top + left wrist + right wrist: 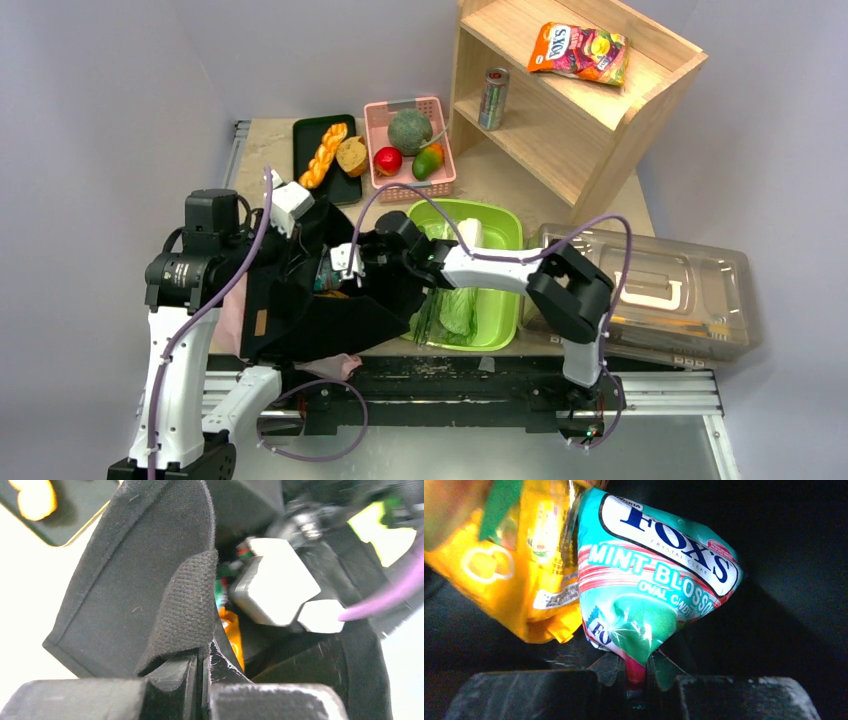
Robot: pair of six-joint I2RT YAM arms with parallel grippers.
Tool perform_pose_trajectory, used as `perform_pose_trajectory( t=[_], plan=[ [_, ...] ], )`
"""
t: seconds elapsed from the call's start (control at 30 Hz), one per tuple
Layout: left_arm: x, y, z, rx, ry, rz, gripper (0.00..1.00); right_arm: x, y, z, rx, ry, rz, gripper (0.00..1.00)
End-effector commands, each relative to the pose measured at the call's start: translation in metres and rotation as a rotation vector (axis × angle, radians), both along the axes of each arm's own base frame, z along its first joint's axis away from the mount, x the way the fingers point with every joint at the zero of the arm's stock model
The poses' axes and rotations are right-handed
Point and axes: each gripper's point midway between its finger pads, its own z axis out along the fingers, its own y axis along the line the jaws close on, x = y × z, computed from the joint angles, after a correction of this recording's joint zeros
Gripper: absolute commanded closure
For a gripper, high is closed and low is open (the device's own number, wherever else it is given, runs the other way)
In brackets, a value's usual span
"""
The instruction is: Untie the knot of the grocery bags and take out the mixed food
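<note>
A black fabric bag (300, 300) stands open at the table's near left. My left gripper (303, 222) is shut on its rim flap (186, 605), with the jaws closed on the cloth (206, 655). My right gripper (328, 280) reaches inside the bag and is shut (636, 672) on the corner of a green Fox's mint candy packet (654, 585), beside a yellow packet (514, 565). Parts of the pink plastic bag (335, 365) show under the black bag; its knot is hidden. Bread (325, 155) lies on a black tray, fruits (410, 130) in a pink basket, cabbage (458, 310) in the green tub (505, 232).
A tilted wooden shelf (600, 120) at the back right holds a striped can (493, 98) and a red candy packet (580, 50). A clear lidded box (660, 290) lies to the right of the green tub. My right arm's white camera housing (275, 590) sits close to my left gripper.
</note>
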Motion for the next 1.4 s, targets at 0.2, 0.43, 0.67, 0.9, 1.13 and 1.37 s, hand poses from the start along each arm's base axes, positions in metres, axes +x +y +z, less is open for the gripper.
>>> perform_pose_trajectory(
  t=[0.2,0.43,0.67,0.9,1.13,1.37],
  plan=[
    [0.038,0.050,0.000,0.163,-0.111,0.282,1.00,-0.029,-0.017,0.142,0.346,0.100,0.059,1.00],
    [0.036,0.044,-0.003,0.144,-0.121,0.254,1.00,-0.008,-0.048,0.186,0.404,0.157,-0.038,1.00],
    [0.039,0.041,-0.013,0.131,-0.122,0.242,1.00,-0.007,-0.071,0.222,0.453,0.208,-0.040,1.00],
    [0.049,0.044,-0.014,0.122,-0.125,0.289,1.00,-0.035,-0.070,0.265,0.499,0.291,0.092,1.00],
    [0.048,0.044,-0.008,0.107,-0.148,0.301,1.00,0.007,-0.095,0.343,0.674,0.279,-0.085,1.00],
    [0.050,0.039,-0.005,0.075,-0.162,0.290,1.00,0.119,-0.176,0.436,0.838,-0.050,-0.540,1.00]
  ],
)
